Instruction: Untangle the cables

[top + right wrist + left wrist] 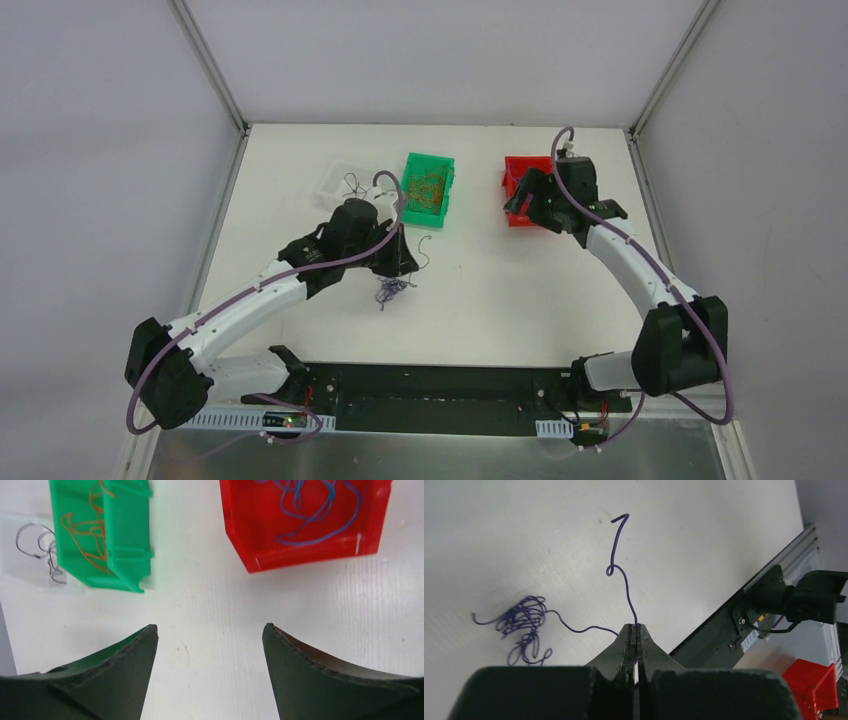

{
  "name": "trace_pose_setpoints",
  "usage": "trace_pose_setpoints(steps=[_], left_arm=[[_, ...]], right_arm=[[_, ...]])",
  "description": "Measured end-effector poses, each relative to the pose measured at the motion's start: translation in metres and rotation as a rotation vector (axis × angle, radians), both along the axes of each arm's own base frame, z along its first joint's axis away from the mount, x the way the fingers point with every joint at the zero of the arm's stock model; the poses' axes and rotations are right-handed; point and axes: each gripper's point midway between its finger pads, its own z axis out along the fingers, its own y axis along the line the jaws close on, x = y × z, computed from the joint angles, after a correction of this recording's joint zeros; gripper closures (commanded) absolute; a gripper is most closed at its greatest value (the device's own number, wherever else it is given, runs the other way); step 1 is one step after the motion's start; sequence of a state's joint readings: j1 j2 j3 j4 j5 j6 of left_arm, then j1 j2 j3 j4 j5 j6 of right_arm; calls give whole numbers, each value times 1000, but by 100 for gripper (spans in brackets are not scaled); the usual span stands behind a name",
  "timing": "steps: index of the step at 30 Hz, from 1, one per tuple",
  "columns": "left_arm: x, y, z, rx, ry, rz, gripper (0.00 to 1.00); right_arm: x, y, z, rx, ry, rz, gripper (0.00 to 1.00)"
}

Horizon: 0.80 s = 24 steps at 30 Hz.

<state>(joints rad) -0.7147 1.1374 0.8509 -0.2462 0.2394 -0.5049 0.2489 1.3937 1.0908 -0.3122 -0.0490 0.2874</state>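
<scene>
Table (520,300): purple tangle (524,625) mid-surface, not yet freed.
Green bin (125,530), near far edge: orange cables (82,522) sorted.
Red bin (300,557), near far edge: blue cables (312,542) sorted.
Right gripper (210,630): wide open, empty.
Left gripper (635,627): pinching the tangle's purple strand (610,570).

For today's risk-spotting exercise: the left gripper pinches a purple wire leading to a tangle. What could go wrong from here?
Pulling may drag or tighten the tangle instead of freeing it, since nothing pins it down. The thin purple wire could slip from the shut left gripper.
</scene>
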Motion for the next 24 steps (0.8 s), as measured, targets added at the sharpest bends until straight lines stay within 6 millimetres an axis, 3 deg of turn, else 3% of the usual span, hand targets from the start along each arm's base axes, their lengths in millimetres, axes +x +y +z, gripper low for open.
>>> trace_pose_setpoints(steps=[6, 10, 16, 20, 24], left_arm=[[3, -1, 40, -85, -83, -1, 100], [15, 15, 49, -106, -106, 68, 100], [21, 32, 10, -29, -45, 138, 100], [19, 42, -18, 36, -6, 171, 100], [19, 49, -26, 66, -3, 198, 100]], right_arm=[[-38, 20, -24, 87, 48, 95, 22], [-58, 61, -31, 142, 44, 221, 24], [-97, 125, -55, 190, 79, 384, 32], [-124, 147, -76, 176, 105, 430, 45], [-136, 161, -86, 169, 117, 462, 49]])
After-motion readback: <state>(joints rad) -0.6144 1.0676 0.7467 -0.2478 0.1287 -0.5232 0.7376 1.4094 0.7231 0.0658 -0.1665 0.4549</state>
